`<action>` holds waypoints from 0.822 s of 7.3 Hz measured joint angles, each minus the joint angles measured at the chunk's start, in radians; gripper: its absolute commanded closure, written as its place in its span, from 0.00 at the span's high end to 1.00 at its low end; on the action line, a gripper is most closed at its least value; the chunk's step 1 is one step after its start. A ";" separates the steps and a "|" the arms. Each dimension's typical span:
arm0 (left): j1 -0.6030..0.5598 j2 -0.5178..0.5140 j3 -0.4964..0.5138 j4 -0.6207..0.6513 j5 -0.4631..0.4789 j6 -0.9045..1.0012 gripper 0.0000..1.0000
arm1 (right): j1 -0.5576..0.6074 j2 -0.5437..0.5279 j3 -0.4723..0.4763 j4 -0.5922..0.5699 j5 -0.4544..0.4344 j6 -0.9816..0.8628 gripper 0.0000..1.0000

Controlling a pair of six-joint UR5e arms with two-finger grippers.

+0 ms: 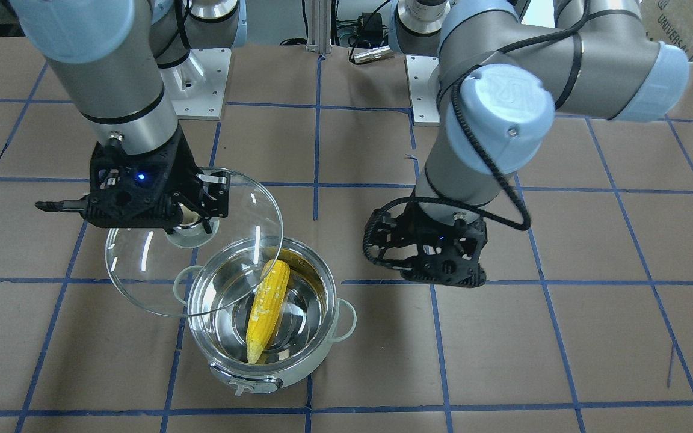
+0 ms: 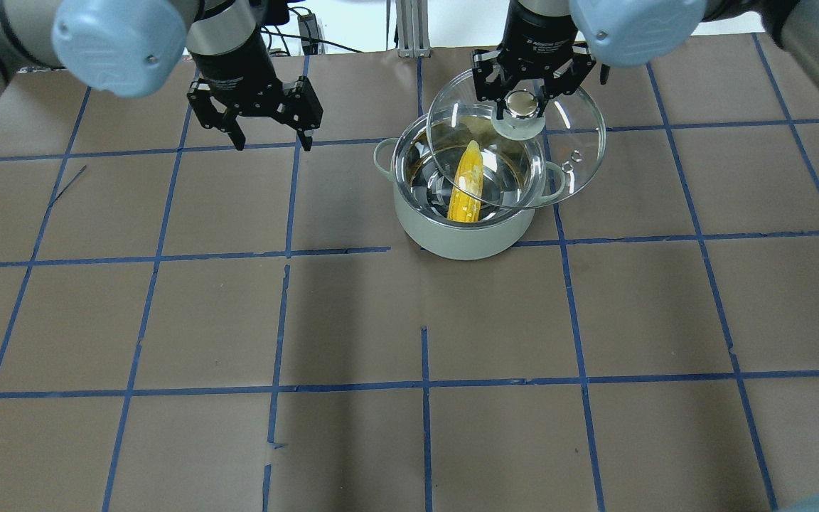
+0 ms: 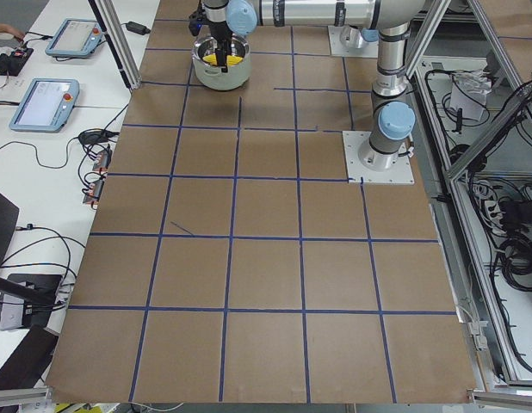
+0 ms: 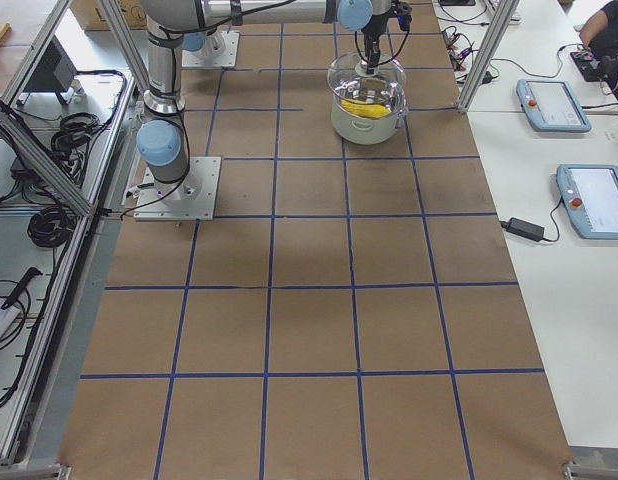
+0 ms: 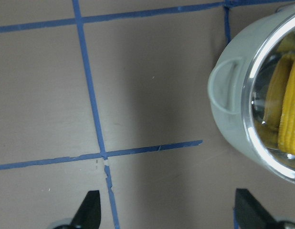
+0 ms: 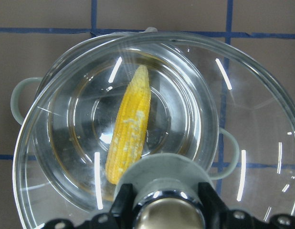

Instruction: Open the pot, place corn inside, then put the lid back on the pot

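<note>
Brown paper covers the counter [image 2: 352,320], flat and matte, ruled into large squares by blue tape [image 2: 425,384] that is frayed and broken in places.

On the far half stands the pot [image 2: 459,238], a round vessel with a smooth, pale mint-white outer wall and a bright, mirror-like steel lining. Two small loop handles [image 1: 346,319] stick out from opposite sides. A small control tab [image 1: 244,385] sits low on the wall facing the operators' side.

The corn [image 2: 468,185] lies inside the pot on the steel bottom. It is a yellow cob with a bumpy kernel texture, tapering to a point. Its tip is toward the control-tab side and its broad end toward the robot.

The lid [image 2: 573,142] is a wide disc of clear glass that catches streaks of light, with a pale centre plate and a rounded metallic knob [image 2: 521,104]. The right end effector [image 2: 522,107] is clamped on that knob from above. The lid hangs over the pot off-centre, shifted toward the robot's right and toward its base, so it overlaps only part of the opening. Whether its edge touches the rim cannot be told.

The left end effector [image 2: 272,139] hovers over bare paper on the pot's other side, well apart from it. Its black fingers [image 5: 90,207] are spread wide with nothing between them.
</note>
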 measured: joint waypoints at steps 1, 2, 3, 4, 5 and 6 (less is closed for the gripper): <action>0.024 0.080 -0.061 -0.001 0.003 0.025 1.00 | 0.013 0.042 -0.019 -0.015 0.001 0.000 0.23; 0.036 0.144 -0.096 -0.004 0.018 0.034 1.00 | 0.020 0.077 -0.034 -0.027 0.006 -0.002 0.23; 0.043 0.175 -0.103 -0.011 0.043 0.037 1.00 | 0.024 0.105 -0.043 -0.033 0.017 -0.006 0.23; 0.047 0.174 -0.098 -0.012 0.057 0.038 1.00 | 0.026 0.119 -0.047 -0.036 0.029 -0.008 0.23; 0.048 0.164 -0.089 -0.011 0.061 0.040 1.00 | 0.027 0.126 -0.047 -0.040 0.035 -0.009 0.23; 0.049 0.159 -0.079 -0.010 0.057 0.042 1.00 | 0.029 0.132 -0.046 -0.045 0.037 -0.010 0.23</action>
